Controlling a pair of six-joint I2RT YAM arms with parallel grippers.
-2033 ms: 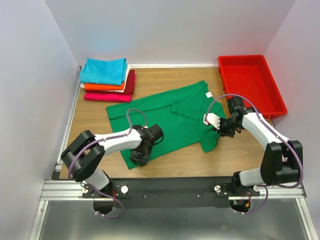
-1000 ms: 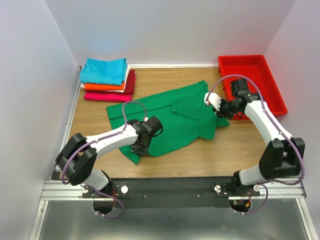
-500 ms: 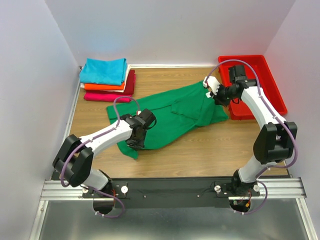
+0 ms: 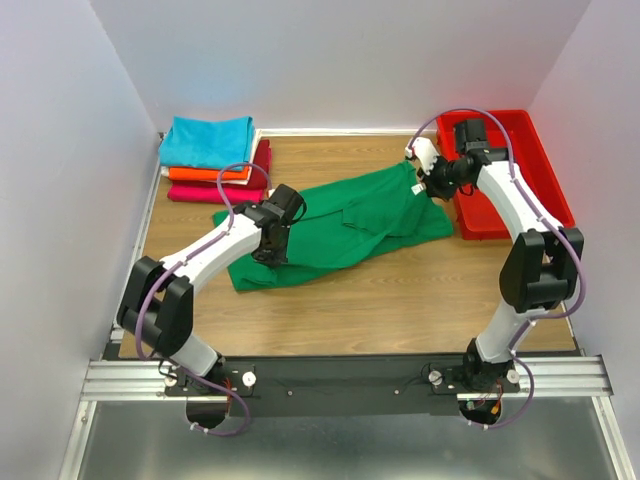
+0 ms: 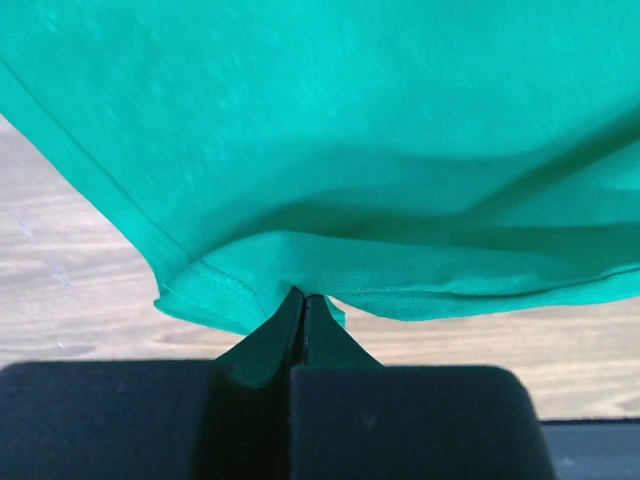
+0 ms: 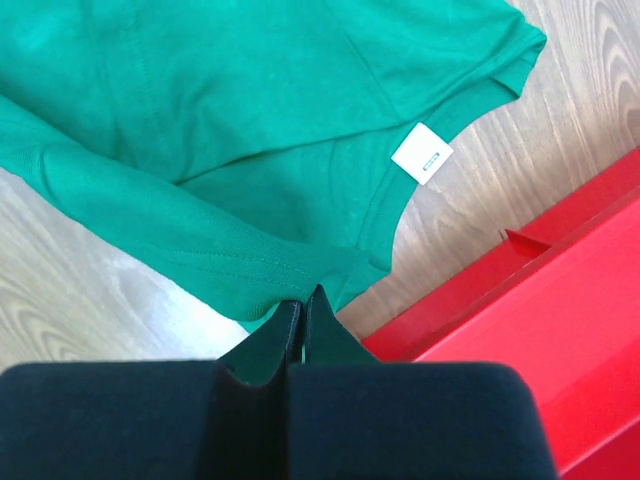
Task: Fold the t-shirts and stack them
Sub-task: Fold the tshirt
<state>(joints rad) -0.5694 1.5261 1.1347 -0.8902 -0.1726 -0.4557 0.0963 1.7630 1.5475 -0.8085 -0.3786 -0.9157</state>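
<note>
- Across the middle of the wooden table (image 4: pixel 380 300) lies the green t-shirt (image 4: pixel 350 225). It is bunched and partly doubled over itself, and runs from left of centre up toward the right edge.
- Along the right edge, toward the far corner, sits a red tray (image 4: pixel 530 165). The shirt's right end lies just beside the tray's near left corner.
- At the far left corner is a stack of folded t-shirts (image 4: pixel 208 140), with turquoise on top, orange under it, and dark red and magenta lowest. The stack lies apart from the green shirt.
- At the shirt's left end, the left hand (image 5: pixel 303 295) is clenched on a stitched hem, and the cloth rises in a small peak where the fingers pinch it.
- By the tray's left wall, the right hand (image 6: pixel 303 292) is clenched on the shirt's edge close to the neckline.
- Just beyond that grip, a small white label (image 6: pixel 421 154) faces up at the neck opening.
</note>
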